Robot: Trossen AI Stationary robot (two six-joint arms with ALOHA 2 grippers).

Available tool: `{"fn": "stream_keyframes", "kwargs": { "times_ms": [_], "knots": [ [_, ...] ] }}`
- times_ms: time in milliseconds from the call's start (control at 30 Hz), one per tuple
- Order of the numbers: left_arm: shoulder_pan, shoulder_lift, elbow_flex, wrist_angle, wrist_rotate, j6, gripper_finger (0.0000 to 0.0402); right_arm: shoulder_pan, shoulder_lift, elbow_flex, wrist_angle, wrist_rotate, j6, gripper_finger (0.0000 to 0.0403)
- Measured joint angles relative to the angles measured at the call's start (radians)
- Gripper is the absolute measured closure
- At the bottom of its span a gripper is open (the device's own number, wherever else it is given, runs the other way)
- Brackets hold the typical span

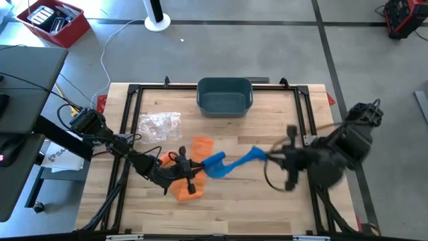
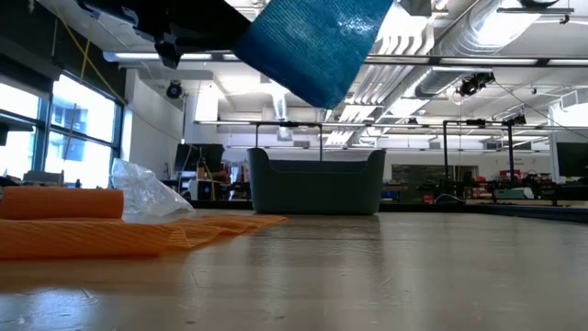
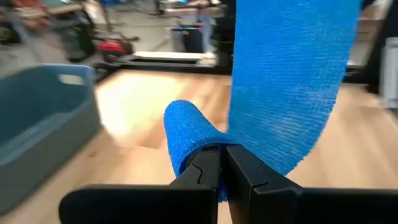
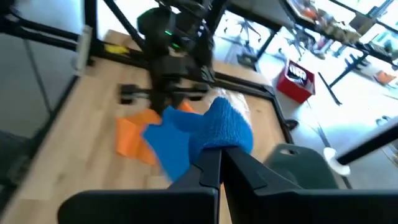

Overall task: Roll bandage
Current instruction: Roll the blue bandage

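Observation:
A blue bandage point(image 1: 231, 163) stretches between my two grippers, above the middle of the table. In the low view it hangs clear of the table top point(image 2: 317, 41). My left gripper point(image 1: 200, 167) is shut on its left end. My right gripper point(image 1: 266, 157) is shut on its right end. An orange bandage lies under and beside my left gripper: one part point(image 1: 202, 144) is on the far side and one part point(image 1: 184, 191) on the near side. In the low view it shows as a roll point(image 2: 60, 202) with a loose strip point(image 2: 138, 234) flat on the wood. My left gripper pinches the blue bandage between its two fingers point(image 3: 222, 155) where it bends into a curled end point(image 3: 186, 130). The wide strip point(image 3: 286, 81) runs on from there toward the other arm. The fingers come about level from the table's left. The bandage is clear of the table. My right gripper pinches the bunched right end of the blue bandage point(image 4: 224, 130) between its two fingers point(image 4: 222, 155), coming about level from the table's right. The strip point(image 4: 171, 146) runs from there toward my left gripper and is clear of the table.
A blue-grey bin point(image 1: 225, 96) stands at the middle of the far edge. A crumpled clear plastic bag point(image 1: 160, 125) lies at the far left. A black frame point(image 1: 134, 90) runs around the table top. Bare wood lies toward the near edge.

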Motion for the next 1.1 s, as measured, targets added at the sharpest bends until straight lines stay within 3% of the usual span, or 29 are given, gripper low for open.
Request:
{"fn": "stream_keyframes", "kwargs": {
  "times_ms": [100,300,467,700,900,1100],
  "knots": [
    [0.006,0.002,0.0,-0.001,0.024,-0.004,0.0401,-0.101,0.001,0.037,-0.003,-0.057,-0.085,0.0403],
    [0.021,0.028,0.0,-0.044,0.077,-0.062,0.0401,-0.22,0.001,0.172,0.009,-0.062,-0.221,0.0403],
    [0.039,0.087,0.0,-0.041,0.093,-0.113,0.0401,-0.235,0.0,0.275,0.045,-0.063,-0.336,0.0403],
    [0.029,0.119,0.001,-0.034,0.113,-0.154,0.0401,-0.227,0.0,0.349,-0.009,-0.055,-0.344,0.0403],
    [0.011,0.087,0.001,-0.042,-0.021,-0.067,0.0401,-0.105,0.013,0.349,-0.153,-0.104,-0.235,0.0403],
    [0.01,0.017,0.0,-0.051,-0.13,0.033,0.0401,0.115,0.066,0.349,-0.313,-0.034,-0.008,0.0403]
  ]
}}
